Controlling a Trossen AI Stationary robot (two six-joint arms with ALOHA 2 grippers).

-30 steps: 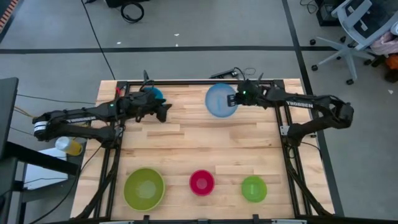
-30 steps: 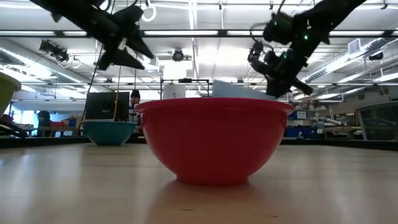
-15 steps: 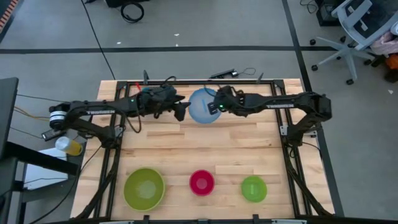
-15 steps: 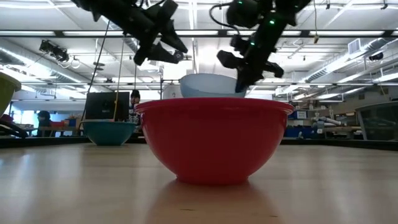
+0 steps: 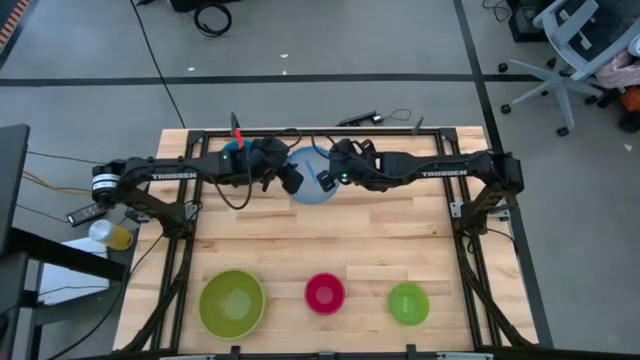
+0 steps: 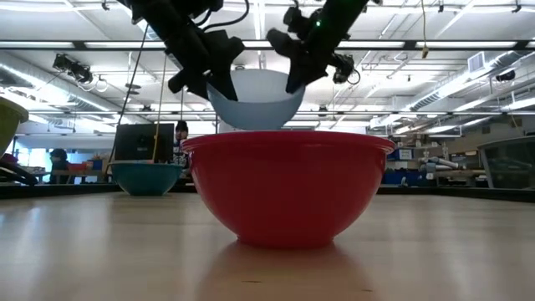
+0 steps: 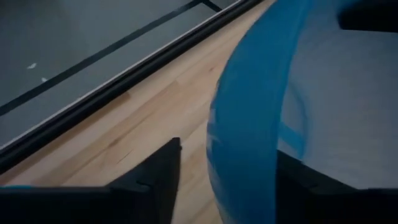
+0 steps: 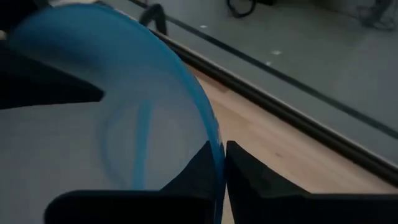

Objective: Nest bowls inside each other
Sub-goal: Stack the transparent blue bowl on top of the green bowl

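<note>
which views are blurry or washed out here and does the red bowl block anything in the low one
Low view: the red bowl fills the foreground and hides the lower edge of the pale blue bowl held up behind it; bright ceiling lights wash out the background. Left wrist view: the pale blue bowl's rim is soft, too close to focus. Right wrist view: the same rim is soft as well. High view: even light, no glare.
</note>
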